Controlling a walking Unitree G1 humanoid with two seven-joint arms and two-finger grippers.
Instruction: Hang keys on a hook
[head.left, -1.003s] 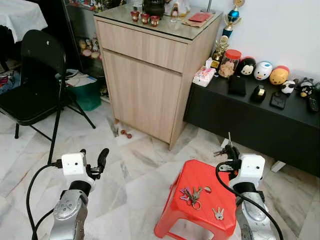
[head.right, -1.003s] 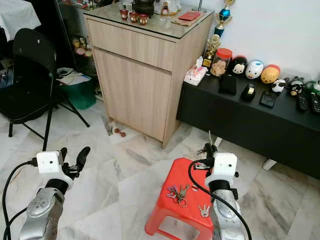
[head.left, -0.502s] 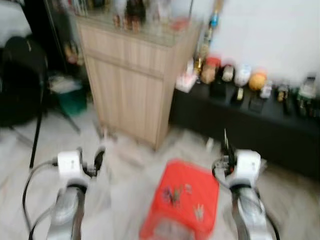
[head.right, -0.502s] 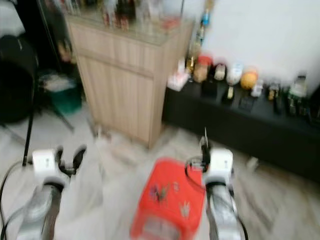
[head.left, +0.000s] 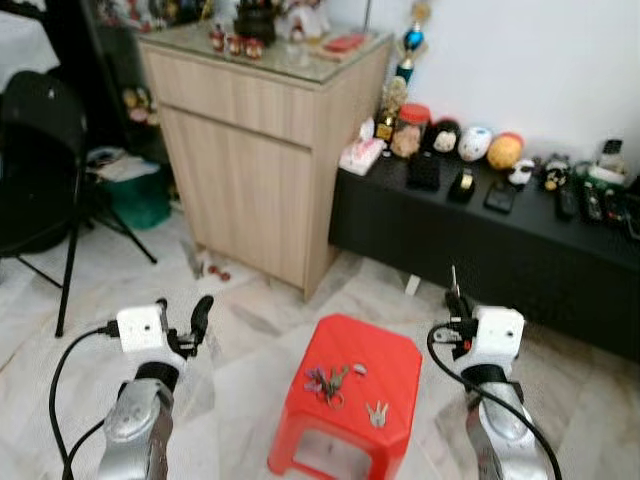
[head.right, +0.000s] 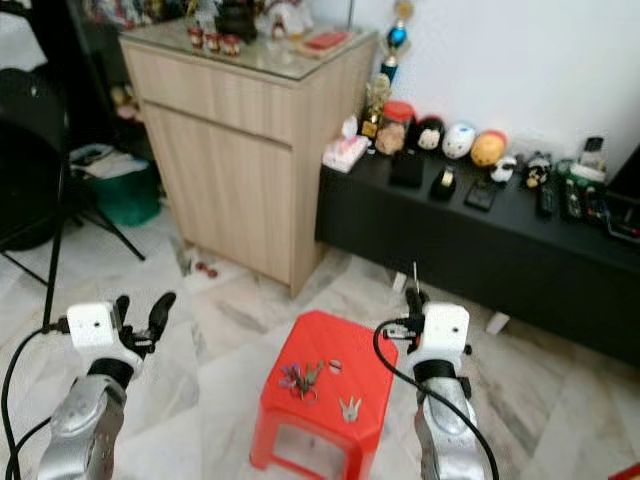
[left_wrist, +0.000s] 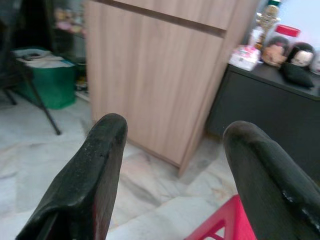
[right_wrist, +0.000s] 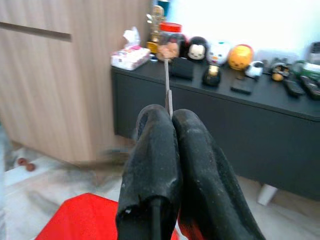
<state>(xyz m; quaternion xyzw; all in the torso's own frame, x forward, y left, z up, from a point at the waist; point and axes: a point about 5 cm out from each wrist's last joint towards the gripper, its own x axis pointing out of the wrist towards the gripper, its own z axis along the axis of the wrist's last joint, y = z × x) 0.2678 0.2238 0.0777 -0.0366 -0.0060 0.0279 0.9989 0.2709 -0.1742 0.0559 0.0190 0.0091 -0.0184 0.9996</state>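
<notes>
Two key bunches (head.left: 328, 382) on red stool (head.left: 392, 350); thin metal key (right_wrist: 168, 95) pinched in right claw (right_wrist: 172, 117).

- Red stool (head.right: 325, 352) at lower centre, two bunches of keys (head.right: 301, 377) lying on it.
- Right gripper (head.right: 413, 297) just right of the stool.
- Wooden cabinet (head.right: 240, 150) at upper left.
</notes>
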